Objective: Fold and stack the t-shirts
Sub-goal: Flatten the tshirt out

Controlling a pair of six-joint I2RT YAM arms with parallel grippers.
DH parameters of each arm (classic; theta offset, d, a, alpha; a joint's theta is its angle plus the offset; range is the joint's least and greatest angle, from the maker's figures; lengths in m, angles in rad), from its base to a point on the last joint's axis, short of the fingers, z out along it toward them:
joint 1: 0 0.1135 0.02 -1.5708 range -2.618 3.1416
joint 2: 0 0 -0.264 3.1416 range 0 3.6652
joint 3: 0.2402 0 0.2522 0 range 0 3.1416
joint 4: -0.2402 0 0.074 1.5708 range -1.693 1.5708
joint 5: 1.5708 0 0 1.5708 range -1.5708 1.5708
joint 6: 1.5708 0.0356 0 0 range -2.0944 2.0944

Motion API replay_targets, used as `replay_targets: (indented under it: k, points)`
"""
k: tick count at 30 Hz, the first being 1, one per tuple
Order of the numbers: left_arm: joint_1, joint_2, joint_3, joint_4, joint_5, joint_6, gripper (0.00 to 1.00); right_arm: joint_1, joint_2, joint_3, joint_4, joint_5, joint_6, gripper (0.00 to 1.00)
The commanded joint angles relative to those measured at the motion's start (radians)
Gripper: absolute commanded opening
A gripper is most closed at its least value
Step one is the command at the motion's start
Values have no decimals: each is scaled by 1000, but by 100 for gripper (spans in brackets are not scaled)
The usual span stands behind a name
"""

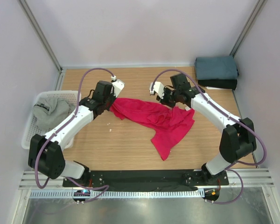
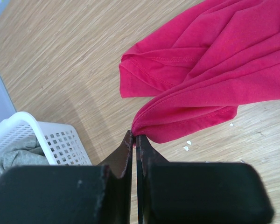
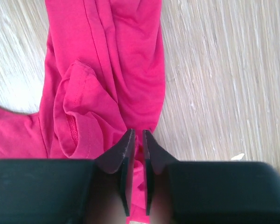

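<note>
No legible txt, brands or nos. anywhere — dark mark [image 1: 43, 107] on grey tee [image 1: 56, 115] too small to read.

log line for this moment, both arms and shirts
left end effector: shut on red t-shirt | right end effector: opening over red t-shirt | red t-shirt: crumpled, unfolded | grey t-shirt: in basket

Rumpled crimson t-shirt [image 1: 163, 122] sprawls centrally; grey tee [image 1: 50, 112] bunched left; slate-blue tee [image 1: 216, 68] folded on black tee [image 1: 221, 84].
</note>
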Motion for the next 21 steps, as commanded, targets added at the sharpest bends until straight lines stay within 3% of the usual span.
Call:
replay_targets:
  k: [1, 3, 6, 10, 21]
  points:
    - [8, -29, 34, 22, 11, -16, 0, 6, -46, 37, 9, 20, 51, 21]
    - [8, -39, 28, 20, 15, -16, 0, 3, -65, 28, -14, 30, 52, 40]
    - [8, -53, 25, 23, 15, -14, 0, -11, -94, 21, -144, -7, -32, 47]
    - [8, -49, 21, 23, 13, -16, 0, -27, -126, 8, -287, -29, -131, 48]
    - [8, -13, 33, 22, 7, -19, 0, -18, -103, -50, -353, -95, -204, 49]
